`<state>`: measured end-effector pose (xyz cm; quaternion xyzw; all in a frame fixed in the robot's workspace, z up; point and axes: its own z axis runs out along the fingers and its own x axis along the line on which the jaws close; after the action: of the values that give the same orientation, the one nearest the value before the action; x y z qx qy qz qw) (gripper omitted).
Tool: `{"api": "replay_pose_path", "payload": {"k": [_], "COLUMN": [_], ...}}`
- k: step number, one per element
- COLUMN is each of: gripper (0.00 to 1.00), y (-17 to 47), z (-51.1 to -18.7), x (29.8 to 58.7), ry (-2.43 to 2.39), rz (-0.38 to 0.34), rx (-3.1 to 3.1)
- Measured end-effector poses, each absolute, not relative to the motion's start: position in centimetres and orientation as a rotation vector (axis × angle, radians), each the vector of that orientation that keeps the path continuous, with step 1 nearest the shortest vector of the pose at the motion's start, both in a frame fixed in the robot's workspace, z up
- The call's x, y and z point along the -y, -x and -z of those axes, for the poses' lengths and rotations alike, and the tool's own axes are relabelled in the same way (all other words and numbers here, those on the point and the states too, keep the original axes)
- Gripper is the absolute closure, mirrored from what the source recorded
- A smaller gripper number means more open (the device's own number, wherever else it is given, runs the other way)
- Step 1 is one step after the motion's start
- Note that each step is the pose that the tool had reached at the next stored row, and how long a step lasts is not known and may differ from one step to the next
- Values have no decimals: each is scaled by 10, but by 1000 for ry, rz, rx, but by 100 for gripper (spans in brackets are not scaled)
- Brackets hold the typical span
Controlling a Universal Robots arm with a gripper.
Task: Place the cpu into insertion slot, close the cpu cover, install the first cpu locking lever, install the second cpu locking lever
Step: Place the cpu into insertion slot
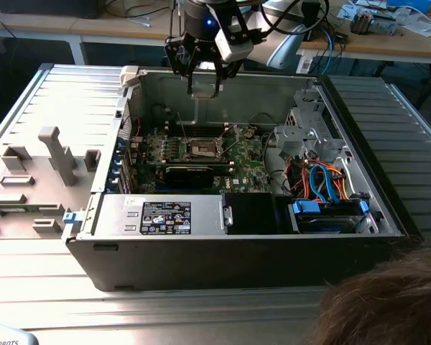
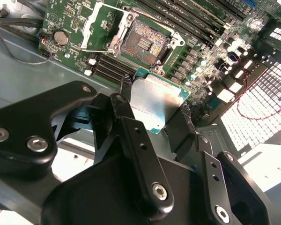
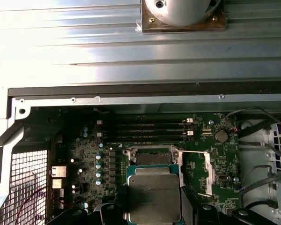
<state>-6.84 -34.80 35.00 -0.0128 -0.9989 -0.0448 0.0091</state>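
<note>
My end effector (image 2: 155, 100) grips the cpu (image 2: 152, 110) by two opposite edges, held flat for seating, high above the far side of the case. Below, the insertion slot (image 2: 143, 41) lies bare, its cpu cover (image 2: 90, 26) open.

Matte black metal linkage gripper (image 2: 155, 101) is showing two jointed fingers (image 2: 143, 159), each link drilled with small round holes. Round silver screw heads (image 2: 36, 144) are glinting at the pivots behind the fingertips. Above the gripper, a black cylindrical wrist (image 1: 197, 21) is glowing with a small blue light (image 1: 209, 21). A pale grey box-shaped camera (image 1: 238, 49) is sitting beside it, and black cables (image 1: 291, 30) are looping away.
</note>
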Motion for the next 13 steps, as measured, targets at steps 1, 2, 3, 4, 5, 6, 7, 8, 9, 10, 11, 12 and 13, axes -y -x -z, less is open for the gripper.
{"api": "replay_pose_path", "payload": {"k": [1, 2, 3, 4, 5, 6, 7, 8, 9, 10, 11, 12, 13], "gripper": [46, 46, 46, 46, 46, 46, 46, 46, 46, 46, 46, 46, 46], "y": [68, 69, 69, 69, 69, 69, 69, 70, 70, 70, 70, 70, 70], "z": [-350, -350, -350, -349, -349, -349, -349, -349, -349, -348, -348, -348, -348], "x": [348, 348, 348, 348, 348, 348, 348, 348, 348, 348, 348, 348, 348], "ry": [40, 40, 40, 40, 40, 40, 40, 40, 40, 40, 40, 40, 40], "rz": [140, 140, 140, 140, 140, 140, 140, 140, 140, 140, 140, 140, 140], "rx": [3120, 3120, 3120, 3120, 3120, 3120, 3120, 3120, 3120, 3120, 3120, 3120, 3120]}}
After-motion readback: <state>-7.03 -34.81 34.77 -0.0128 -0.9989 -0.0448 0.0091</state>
